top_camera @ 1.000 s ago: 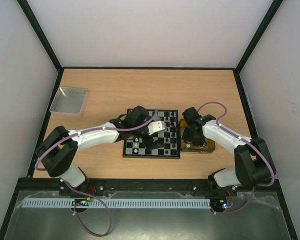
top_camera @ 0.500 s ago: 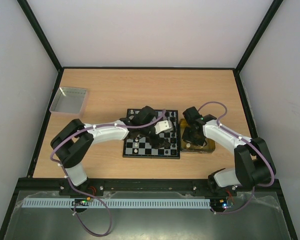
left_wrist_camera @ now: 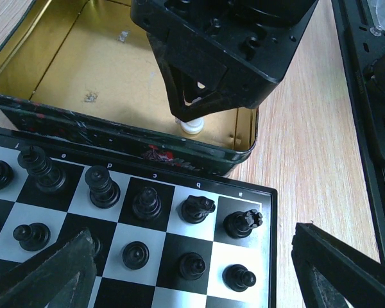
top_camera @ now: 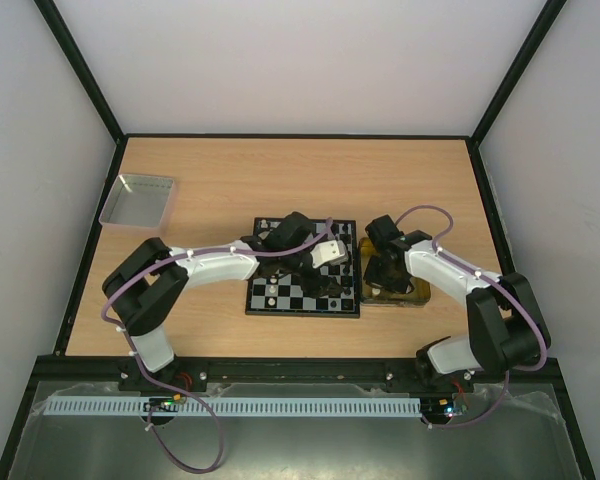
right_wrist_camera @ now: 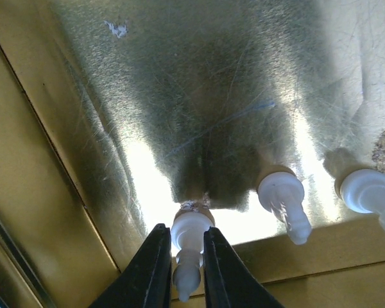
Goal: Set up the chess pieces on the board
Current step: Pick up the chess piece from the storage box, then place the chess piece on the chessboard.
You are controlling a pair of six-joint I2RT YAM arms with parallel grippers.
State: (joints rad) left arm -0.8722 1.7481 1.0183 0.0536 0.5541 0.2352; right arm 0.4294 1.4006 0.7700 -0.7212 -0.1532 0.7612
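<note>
Standing between right gripper's closing fingers: white chess piece (right_wrist_camera: pixel 191 226).

Robotics lab test cell, by my read: L arm (top_camera: pixel 205 268) & R arm (top_camera: pixel 445 265) bolted to a rail (top_camera: pixel 300 377) on a wood bench (top_camera: pixel 280 180), white panel walls (top_camera: pixel 280 60) w/ black frame (top_camera: pixel 80 70), cable duct (top_camera: pixel 230 407) up front.
</note>
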